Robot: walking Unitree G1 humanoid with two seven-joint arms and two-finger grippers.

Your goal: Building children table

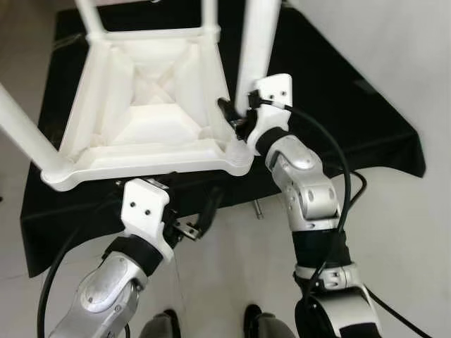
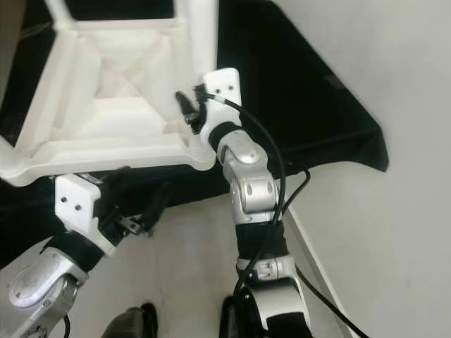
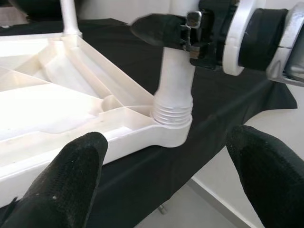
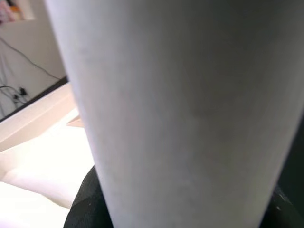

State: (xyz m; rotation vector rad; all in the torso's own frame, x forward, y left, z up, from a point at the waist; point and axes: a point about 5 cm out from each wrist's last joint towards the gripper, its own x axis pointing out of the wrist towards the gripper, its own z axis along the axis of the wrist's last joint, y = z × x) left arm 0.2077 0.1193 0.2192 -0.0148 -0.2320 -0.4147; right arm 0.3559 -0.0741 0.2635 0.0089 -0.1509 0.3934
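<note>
Right tool point(image 1: 238, 121) clamped on white leg point(image 1: 255, 49); left tool point(image 3: 166, 175) apart, below. Could cross-thread if tilted, tipping tabletop point(image 1: 151, 105) off black bench point(image 1: 338, 120).

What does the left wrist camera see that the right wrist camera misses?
Left wrist view: the leg with its threaded end seated in the corner of the upturned white table top, the black cloth beneath, the right pincer clamped on the leg, and the left pincer open. Right wrist view: a wall with dangling cables. Both: the white leg and the table top's underside.
</note>
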